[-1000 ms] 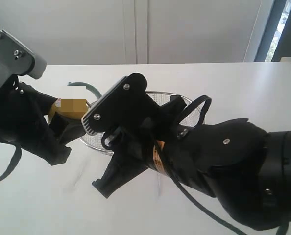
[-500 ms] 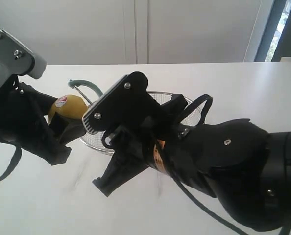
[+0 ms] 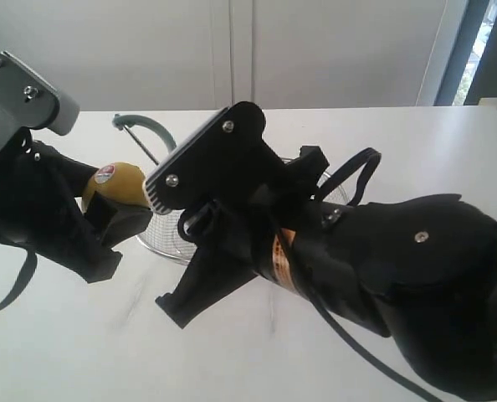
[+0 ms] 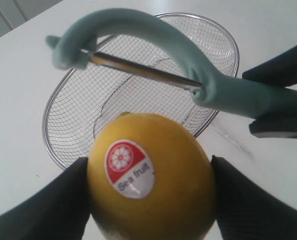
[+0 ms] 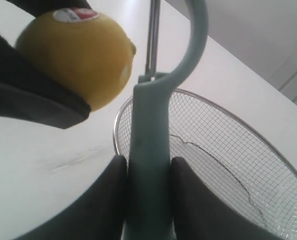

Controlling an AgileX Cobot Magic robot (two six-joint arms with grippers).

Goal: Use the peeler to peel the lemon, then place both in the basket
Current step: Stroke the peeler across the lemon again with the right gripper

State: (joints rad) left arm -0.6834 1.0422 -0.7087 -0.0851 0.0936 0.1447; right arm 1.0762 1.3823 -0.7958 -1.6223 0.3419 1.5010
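Lemon (image 4: 151,175) clamped between left jaws, sticker outward, raised off worktop (image 3: 357,134) to bare its skin | peeler (image 5: 148,150) pinched in right jaws, hovering just beyond, seemingly clear, lined up for a stroke | basket (image 4: 78,95) behind, empty, to receive both

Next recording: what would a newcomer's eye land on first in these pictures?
First, the bright yellow lemon with its red-and-white sticker, clamped in the left pincer above the white table. Next, the teal peeler gripped by the right pincer, its blade close beside the lemon without clearly touching. On the table beyond them sits the silver mesh basket.
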